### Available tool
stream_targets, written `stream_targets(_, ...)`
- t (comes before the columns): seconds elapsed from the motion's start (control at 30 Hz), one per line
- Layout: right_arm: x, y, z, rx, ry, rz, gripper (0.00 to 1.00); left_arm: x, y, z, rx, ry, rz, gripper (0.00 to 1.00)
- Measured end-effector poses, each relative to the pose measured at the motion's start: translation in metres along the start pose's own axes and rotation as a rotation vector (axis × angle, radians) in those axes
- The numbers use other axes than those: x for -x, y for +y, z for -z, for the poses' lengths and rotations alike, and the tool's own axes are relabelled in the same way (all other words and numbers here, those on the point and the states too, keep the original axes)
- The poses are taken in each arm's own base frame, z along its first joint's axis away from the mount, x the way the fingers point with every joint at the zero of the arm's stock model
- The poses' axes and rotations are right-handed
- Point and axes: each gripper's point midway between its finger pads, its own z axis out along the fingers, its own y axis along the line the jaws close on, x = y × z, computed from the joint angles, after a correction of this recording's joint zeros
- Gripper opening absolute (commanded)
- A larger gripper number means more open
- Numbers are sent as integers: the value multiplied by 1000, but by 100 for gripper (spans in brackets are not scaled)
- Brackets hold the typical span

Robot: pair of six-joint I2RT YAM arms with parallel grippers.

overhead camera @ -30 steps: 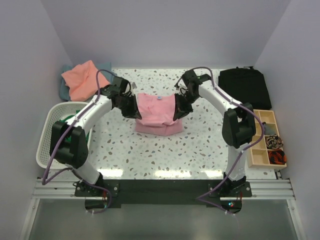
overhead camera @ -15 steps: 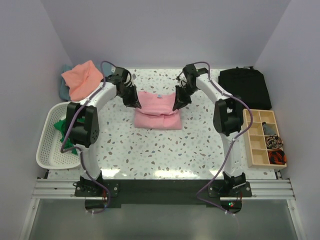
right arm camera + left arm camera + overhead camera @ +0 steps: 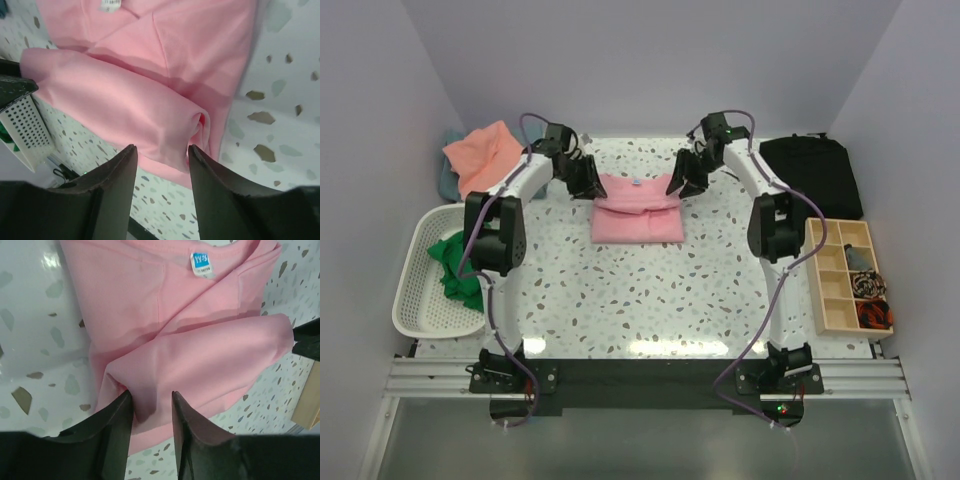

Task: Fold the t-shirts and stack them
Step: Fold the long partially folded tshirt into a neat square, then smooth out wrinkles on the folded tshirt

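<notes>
The light pink t-shirt (image 3: 635,212) lies on the table's far middle, its lower half folded up over the upper half, neck label (image 3: 201,263) showing. My left gripper (image 3: 588,183) is at its far left corner, and my right gripper (image 3: 685,180) at its far right corner. In the left wrist view the left gripper (image 3: 152,400) is open, with a loose bulge of the pink fold (image 3: 175,340) between the fingers. In the right wrist view the right gripper (image 3: 162,152) is open just off the pink fold (image 3: 150,100). The salmon-orange shirt (image 3: 480,155) lies on the grey-blue one (image 3: 446,182) at the far left. The green shirt (image 3: 455,262) is in the basket.
A white laundry basket (image 3: 415,290) stands at the left edge. A black bag (image 3: 810,172) lies at the far right. A wooden compartment tray (image 3: 850,275) with small items sits along the right edge.
Both grippers carried the shirt's near edge away from the bases and over the upper half. The shirt now lies folded flat, and both arms have stretched toward the far wall.
</notes>
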Motion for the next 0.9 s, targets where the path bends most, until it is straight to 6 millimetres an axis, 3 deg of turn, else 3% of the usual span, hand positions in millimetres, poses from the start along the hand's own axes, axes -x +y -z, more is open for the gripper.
stream_targets(0.1, 29, -4, 4, 22, -101, 9, 57, 23, 3, 2, -22, -73, 11, 51)
stream_targets(0.23, 69, -9, 13, 42, -244, 21, 58, 68, 13, 14, -55, -240, 59, 52)
stream_targets(0.37, 91, -2, 31, 68, -314, 28, 57, 101, 20, 35, -81, -334, 93, 53)
stream_targets(0.47, 86, 9, 38, 103, -304, 36, 57, 108, 7, 46, -141, -345, 68, 50)
stream_targets(0.57, 62, 16, 32, 106, -228, 46, 57, 92, -12, 50, -209, -283, 28, 50)
stream_targets(0.8, -14, 30, 3, 31, -2, 103, 56, 17, -40, 62, -250, -118, -41, 47)
stream_targets(0.9, -38, 37, -5, 1, 64, 133, 56, -4, -46, 66, -242, -73, -74, 46)
